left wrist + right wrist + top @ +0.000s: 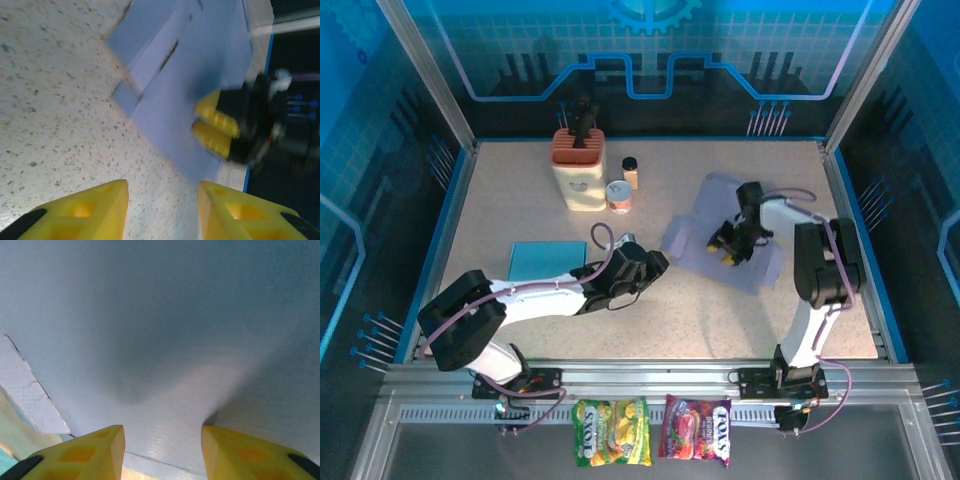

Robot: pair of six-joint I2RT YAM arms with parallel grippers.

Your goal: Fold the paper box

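Observation:
The paper box point(686, 236) is a flat lavender sheet with cut flaps, lying right of the table's centre. My right gripper point(728, 244) stands on its middle, yellow fingers apart and pointing down at it. In the right wrist view the sheet point(160, 315) lies close under the open right gripper point(162, 442), nothing pinched between the fingers. My left gripper point(657, 263) is raised near the sheet's left edge. In the left wrist view the left gripper point(162, 202) is open over bare table, with the sheet point(200, 65) just ahead and the right gripper's fingers point(216, 131) on it.
A beige holder with an orange top point(580, 170), a small can point(618, 196) and a small bottle point(630, 172) stand at the back left. A teal sheet point(542, 262) lies by the left arm. Two snack bags point(612, 432) lie in front of the table's rail.

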